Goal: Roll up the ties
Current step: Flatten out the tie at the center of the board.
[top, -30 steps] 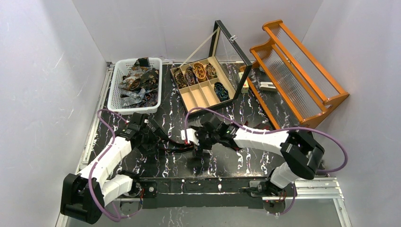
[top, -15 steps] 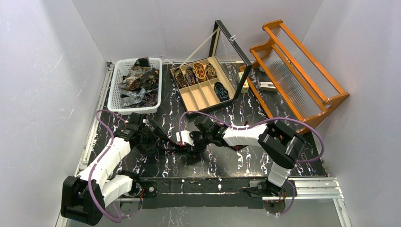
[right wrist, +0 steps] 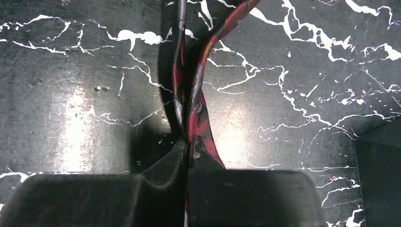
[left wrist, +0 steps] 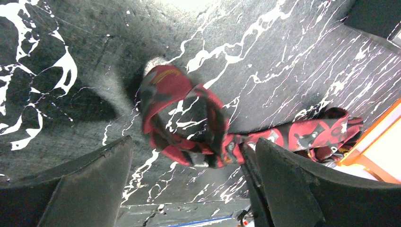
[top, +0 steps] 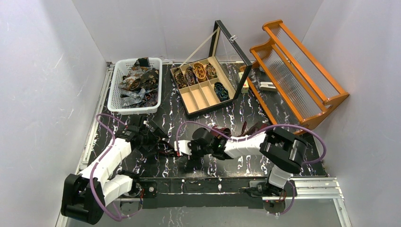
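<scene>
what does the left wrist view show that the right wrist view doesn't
Only the left wrist view: the red tie curled into a loose loop between the fingers of the open left gripper, its far end bunched by an orange rack. Only the right wrist view: the right gripper shut on the tie, two twisted strands running away from it. Both: the same tie on the black marbled table.

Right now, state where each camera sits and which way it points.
Top external: above and behind the bases, looking down on the black marbled table; both arms show, left hand and right hand.
Left wrist: on the left arm, facing down at the looped red patterned fabric tie; its open fingers frame it.
Right wrist: on the right arm, facing down; its fingers pinch the tie.
Shared: both wrist views show that tie and the table.
</scene>
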`<action>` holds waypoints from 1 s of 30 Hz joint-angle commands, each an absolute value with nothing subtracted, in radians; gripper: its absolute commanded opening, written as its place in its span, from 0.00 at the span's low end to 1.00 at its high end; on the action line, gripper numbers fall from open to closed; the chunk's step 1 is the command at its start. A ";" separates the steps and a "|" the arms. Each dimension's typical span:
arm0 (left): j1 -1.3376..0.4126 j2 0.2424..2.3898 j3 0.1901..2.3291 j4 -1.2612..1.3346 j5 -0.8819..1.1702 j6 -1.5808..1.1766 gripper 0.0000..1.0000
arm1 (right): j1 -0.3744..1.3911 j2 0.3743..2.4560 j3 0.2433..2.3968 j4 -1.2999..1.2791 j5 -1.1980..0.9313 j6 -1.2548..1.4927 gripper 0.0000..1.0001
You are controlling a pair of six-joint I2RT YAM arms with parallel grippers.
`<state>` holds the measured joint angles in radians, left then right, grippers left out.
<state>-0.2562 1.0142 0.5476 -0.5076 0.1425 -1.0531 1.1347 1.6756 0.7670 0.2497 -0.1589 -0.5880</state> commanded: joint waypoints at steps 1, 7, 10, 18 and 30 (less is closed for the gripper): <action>-0.249 1.050 0.514 -0.492 0.141 -1.096 0.98 | 1.187 1.664 0.718 0.390 0.024 -0.581 0.03; -0.251 1.103 0.508 -0.514 0.121 -1.030 0.98 | 1.230 1.690 0.718 0.475 0.198 -0.606 0.03; -0.251 1.095 0.489 -0.544 0.074 -1.002 0.96 | 1.245 1.689 0.713 0.516 0.256 -0.617 0.04; -0.251 1.100 0.482 -0.534 0.048 -0.955 0.71 | 1.301 1.702 0.694 0.581 0.298 -0.654 0.05; -0.251 1.016 0.509 -0.558 -0.020 -0.917 0.11 | 1.330 1.686 0.736 0.528 0.278 -0.574 0.21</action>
<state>-0.2565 1.0519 0.4980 -0.5167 0.0513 -0.9527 1.3243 1.7100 0.7033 0.5247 0.2829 -0.6304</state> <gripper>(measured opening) 0.197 0.160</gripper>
